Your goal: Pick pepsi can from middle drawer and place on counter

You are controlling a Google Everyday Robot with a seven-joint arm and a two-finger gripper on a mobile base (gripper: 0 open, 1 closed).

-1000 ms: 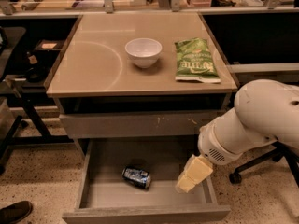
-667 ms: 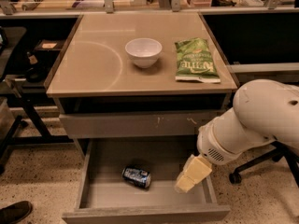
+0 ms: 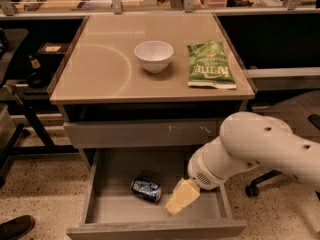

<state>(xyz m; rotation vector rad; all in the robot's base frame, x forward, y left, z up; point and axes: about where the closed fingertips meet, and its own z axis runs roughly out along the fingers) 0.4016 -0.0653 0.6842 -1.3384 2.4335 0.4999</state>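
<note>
The pepsi can (image 3: pixel 146 189) lies on its side on the bottom of the open middle drawer (image 3: pixel 125 215), left of centre. My gripper (image 3: pixel 179 198) hangs from the white arm inside the drawer, just right of the can and a little in front of it, with a small gap between them. It holds nothing that I can see. The counter (image 3: pixel 100 69) above is beige with a pale curved arc line.
A white bowl (image 3: pixel 154 55) and a green chip bag (image 3: pixel 210 65) sit on the counter. A closed drawer front with pale scratch marks (image 3: pixel 145 132) is above the open drawer. An office chair base (image 3: pixel 260 184) stands at the right, and a shoe (image 3: pixel 15 226) at bottom left.
My gripper has moved left and slightly down inside the drawer, closer to the can. The can has not moved.
</note>
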